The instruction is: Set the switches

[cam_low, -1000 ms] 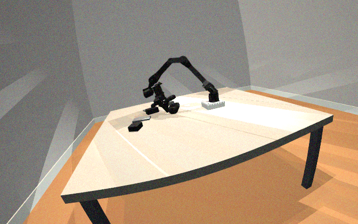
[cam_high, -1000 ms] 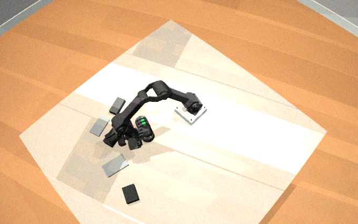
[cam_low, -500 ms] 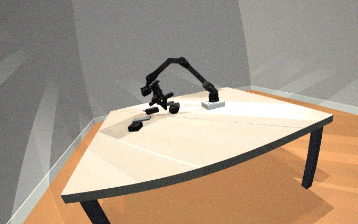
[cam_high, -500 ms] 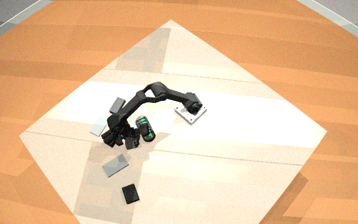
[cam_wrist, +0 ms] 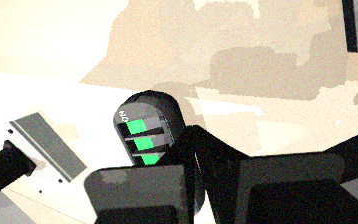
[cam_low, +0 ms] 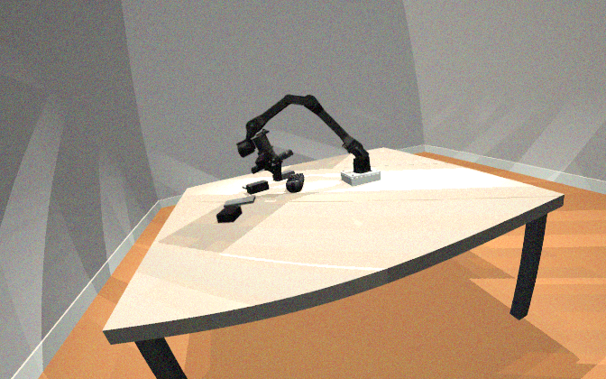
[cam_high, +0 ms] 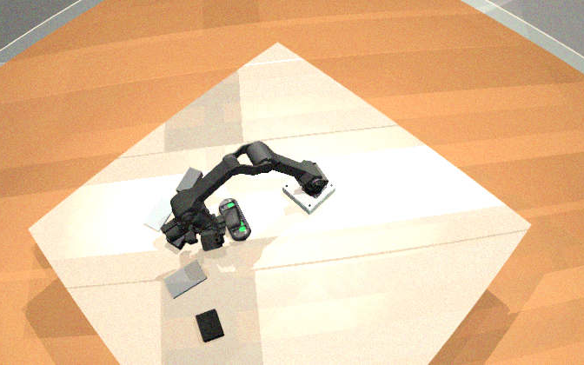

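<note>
Atop the controller unit (cam_high: 241,235) (cam_low: 294,182) (cam_wrist: 152,111), rocker switches (cam_high: 230,205) (cam_wrist: 143,143)

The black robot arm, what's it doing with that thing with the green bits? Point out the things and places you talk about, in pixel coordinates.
The black jointed robot arm (cam_high: 258,156) (cam_low: 301,99) has its shut claw (cam_wrist: 192,130) right by the dark grey rounded switch box (cam_high: 241,216) (cam_low: 294,182) (cam_wrist: 152,107). It isn't gripping it. The box's switches, some showing green, face up.
</note>
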You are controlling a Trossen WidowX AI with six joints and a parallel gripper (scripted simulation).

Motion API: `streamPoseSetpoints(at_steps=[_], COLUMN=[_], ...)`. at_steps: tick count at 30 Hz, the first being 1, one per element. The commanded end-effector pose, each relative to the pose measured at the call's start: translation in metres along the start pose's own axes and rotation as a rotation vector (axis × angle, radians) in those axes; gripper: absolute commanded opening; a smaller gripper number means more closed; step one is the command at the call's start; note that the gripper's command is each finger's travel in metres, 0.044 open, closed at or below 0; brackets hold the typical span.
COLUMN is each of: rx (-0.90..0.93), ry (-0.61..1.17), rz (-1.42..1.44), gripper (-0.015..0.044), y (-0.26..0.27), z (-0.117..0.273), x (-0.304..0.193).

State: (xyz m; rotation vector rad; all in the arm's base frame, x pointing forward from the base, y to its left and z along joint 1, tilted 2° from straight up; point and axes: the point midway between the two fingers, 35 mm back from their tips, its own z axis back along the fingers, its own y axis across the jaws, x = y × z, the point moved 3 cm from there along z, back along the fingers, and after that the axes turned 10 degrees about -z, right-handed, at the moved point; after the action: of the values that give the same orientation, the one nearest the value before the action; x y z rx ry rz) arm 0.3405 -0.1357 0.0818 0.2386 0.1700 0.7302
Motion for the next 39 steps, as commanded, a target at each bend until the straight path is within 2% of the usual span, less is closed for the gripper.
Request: streamPoseSetpoints(at_steps=[1, 5, 19, 21, 30, 35, 36, 39], rx=[-0.011, -0.022, -0.022, -0.033, -0.247, -0.267, -0.267, -0.267], ry=[-0.002, 0.058, 0.052, 0.032, -0.161, -0.169, -0.169, -0.169], rz=[0.014, 0.215, 0.199, 0.202, 0.244, 0.247, 0.247, 0.247], gripper=[0.0, 0.0, 0.0, 0.0053, 0.0289, 0.042, 0.044, 0.044], y=[0.007, 0.007, 0.007, 0.007, 0.034, 0.037, 0.037, 0.037], z=[0.0, 0.002, 0.001, 0.004, 0.021, 0.02, 0.02, 0.019], x=[0.002, 0.007, 0.007, -0.002, -0.119, -0.126, -0.126, -0.126])
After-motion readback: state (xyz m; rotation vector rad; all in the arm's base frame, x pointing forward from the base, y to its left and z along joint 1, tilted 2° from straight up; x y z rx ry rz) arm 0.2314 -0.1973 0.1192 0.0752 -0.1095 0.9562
